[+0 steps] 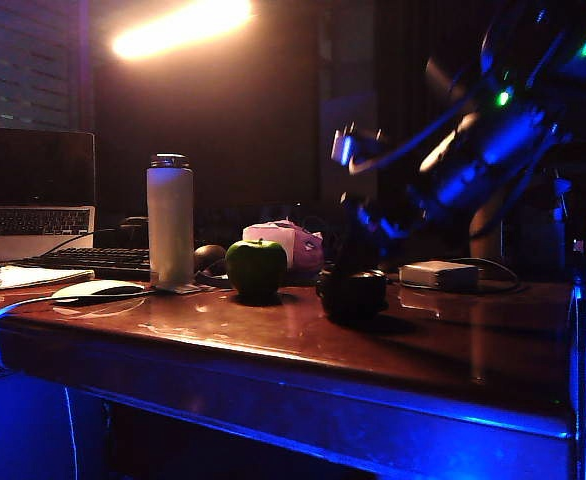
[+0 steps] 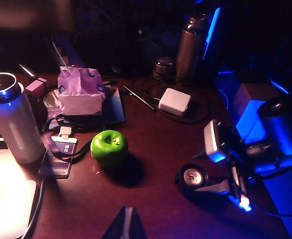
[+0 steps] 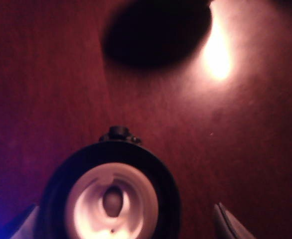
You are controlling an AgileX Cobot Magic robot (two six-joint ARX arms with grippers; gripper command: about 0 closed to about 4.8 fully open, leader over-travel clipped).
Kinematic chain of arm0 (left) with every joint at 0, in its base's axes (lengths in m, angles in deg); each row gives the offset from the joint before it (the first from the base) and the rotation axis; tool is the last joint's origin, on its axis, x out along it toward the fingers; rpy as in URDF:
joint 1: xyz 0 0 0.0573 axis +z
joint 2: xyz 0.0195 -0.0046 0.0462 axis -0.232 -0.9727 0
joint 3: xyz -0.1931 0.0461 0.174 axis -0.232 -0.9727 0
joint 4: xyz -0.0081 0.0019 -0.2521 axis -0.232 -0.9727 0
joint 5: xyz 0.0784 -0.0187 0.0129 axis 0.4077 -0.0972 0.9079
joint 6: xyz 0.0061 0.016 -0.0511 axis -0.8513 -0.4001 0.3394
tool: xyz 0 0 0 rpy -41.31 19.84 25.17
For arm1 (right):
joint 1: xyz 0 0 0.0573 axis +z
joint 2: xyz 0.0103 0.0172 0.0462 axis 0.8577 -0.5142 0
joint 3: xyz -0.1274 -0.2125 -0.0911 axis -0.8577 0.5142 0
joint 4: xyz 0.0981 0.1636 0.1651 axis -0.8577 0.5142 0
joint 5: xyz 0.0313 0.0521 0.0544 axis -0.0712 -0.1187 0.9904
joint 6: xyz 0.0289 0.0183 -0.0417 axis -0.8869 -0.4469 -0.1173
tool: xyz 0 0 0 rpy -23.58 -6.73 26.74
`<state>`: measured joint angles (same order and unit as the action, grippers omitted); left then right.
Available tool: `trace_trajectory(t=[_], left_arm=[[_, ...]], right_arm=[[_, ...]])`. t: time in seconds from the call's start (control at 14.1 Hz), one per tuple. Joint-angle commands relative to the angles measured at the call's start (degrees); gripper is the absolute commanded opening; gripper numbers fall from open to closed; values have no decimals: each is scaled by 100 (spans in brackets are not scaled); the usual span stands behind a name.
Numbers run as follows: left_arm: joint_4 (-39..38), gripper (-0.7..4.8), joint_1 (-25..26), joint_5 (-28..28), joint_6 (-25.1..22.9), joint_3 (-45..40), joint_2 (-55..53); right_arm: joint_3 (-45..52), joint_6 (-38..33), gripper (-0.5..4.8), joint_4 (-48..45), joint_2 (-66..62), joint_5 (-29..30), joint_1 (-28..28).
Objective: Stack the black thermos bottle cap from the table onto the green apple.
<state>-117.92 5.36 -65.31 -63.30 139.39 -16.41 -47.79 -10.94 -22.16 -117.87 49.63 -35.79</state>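
The black thermos bottle cap [image 1: 353,292] stands on the wooden table [image 1: 273,335], its pale ring-shaped top [image 3: 111,199] facing up, a short way right of the green apple [image 1: 256,266]. My right gripper [image 3: 126,226] hangs just above the cap, open, one finger on each side and a clear gap on one side. In the left wrist view the cap [image 2: 193,177] lies at the tip of a pale right finger [image 2: 215,187], beside the apple [image 2: 108,147]. My left gripper [image 2: 127,221] is shut and empty, over the table's near side.
A tall white thermos [image 1: 170,222] stands left of the apple, a pink and white bundle [image 1: 291,243] behind it. A white power adapter [image 1: 436,274] with cable lies at the back right. A mouse [image 1: 98,290], keyboard [image 1: 93,262] and laptop [image 1: 31,190] fill the left.
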Motion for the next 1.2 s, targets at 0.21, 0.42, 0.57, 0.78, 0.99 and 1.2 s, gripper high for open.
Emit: trace_trajectory(t=[0.21,0.42,0.57,0.78,0.99,1.2], left_arm=[[96,-3,7,-24,0,37,17],[96,-3,7,-24,0,37,17],[96,-3,7,-24,-2,37,17],[98,-3,7,-24,-2,37,17],[103,-3,7,-24,-2,37,17],[103,-3,7,-24,-2,37,17]], right_arm=[[-138,9,479,-374,-256,63,11],[-527,9,479,-243,-562,74,90],[-586,9,479,-157,-627,59,127],[-586,11,479,46,-636,50,142],[-586,9,479,39,-636,-7,142],[-586,-7,332,155,-634,11,142]])
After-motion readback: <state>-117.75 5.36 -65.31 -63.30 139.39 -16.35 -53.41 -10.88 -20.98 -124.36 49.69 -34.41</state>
